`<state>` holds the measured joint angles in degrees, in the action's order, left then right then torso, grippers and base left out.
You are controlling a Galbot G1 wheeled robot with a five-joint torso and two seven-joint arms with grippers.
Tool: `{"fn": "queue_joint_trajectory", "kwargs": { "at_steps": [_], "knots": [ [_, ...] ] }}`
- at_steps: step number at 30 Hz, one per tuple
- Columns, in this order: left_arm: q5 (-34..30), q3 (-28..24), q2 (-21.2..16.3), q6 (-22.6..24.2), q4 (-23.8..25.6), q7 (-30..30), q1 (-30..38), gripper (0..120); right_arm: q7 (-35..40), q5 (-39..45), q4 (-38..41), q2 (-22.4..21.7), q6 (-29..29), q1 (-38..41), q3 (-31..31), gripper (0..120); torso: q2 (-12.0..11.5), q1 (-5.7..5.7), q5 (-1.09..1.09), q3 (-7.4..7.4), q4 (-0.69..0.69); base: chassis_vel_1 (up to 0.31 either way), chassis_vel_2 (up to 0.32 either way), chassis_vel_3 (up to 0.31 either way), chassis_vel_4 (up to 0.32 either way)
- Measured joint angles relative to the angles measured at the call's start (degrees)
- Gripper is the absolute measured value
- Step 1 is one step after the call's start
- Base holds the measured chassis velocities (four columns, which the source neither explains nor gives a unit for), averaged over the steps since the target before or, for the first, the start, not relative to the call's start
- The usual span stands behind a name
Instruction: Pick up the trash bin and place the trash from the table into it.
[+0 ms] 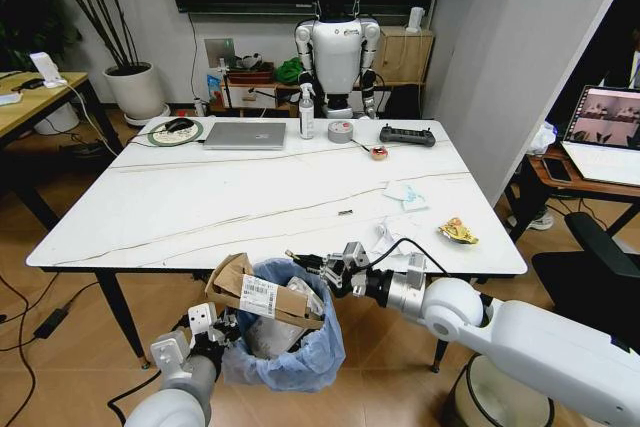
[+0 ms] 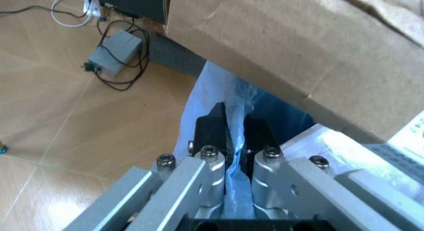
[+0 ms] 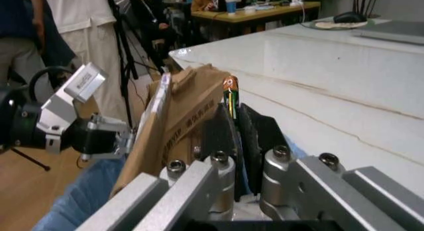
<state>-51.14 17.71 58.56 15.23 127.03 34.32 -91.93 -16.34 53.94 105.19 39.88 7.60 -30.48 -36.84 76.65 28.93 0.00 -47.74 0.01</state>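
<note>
the trash bin [image 1: 290,347] hangs just off the near edge of the table [image 1: 200,217], lined with its crinkly light-blue bag, and we hold it from the left side only. the torn brown cardboard box [image 1: 262,297] with its white label already sits across the mouth, sticking up over the rim rather than dropping inside. the left gripper [image 2: 232,136] is pinched on a fold of the blue bag at the bin's left rim. the right gripper [image 3: 240,134] is at the opposite rim with its fingers pressed together; they pinch a small battery.

on the marble top, litter is left: white papers [image 1: 405,195] and a yellowish wrapper [image 1: 459,232] near the right edge, more crumpled white paper [image 1: 385,240] by the near rim. further back lie a grey laptop [image 1: 245,135] and a tape roll [image 1: 341,131].

the risks we see: we grip thin plastic, not the bin wall, so the bag may tear or slip free and let the bin sag. the box, perched high and tilted, may tip out if we jolt the bin, and it blocks the mouth for the remaining litter.
</note>
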Motion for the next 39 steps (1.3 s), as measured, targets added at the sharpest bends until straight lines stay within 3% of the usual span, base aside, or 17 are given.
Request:
{"fn": "queue_joint_trajectory", "kwargs": {
  "at_steps": [26, 35, 39],
  "knots": [
    [-0.08, -0.08, 0.49, 0.02, -0.05, 0.08, 0.41, 0, 0.33, -4.49, -4.9, 3.88, 0.58, -3.74, -0.42, 1, 0.0, 0.0, 0.0, -0.01, 0.0, 0.0, 0.0, 0.0, 0.0],
    [-0.19, -0.1, 0.49, 0.06, -0.12, 0.12, 0.5, 0, 0.43, -5.07, -5.44, 4.13, 0.86, -3.82, -0.45, 30, 0.0, 0.01, 0.0, -0.01, 0.0, 0.0, 0.0, 0.0, 0.0],
    [-0.2, -0.13, 0.53, 0.06, -0.22, 0.12, 0.57, 0, 0.54, -5.02, -5.34, 3.91, 0.88, -3.69, -0.31, 49, 0.0, 0.01, 0.0, -0.01, 0.0, 0.0, 0.0, 0.0, 0.0]
  ]
}}
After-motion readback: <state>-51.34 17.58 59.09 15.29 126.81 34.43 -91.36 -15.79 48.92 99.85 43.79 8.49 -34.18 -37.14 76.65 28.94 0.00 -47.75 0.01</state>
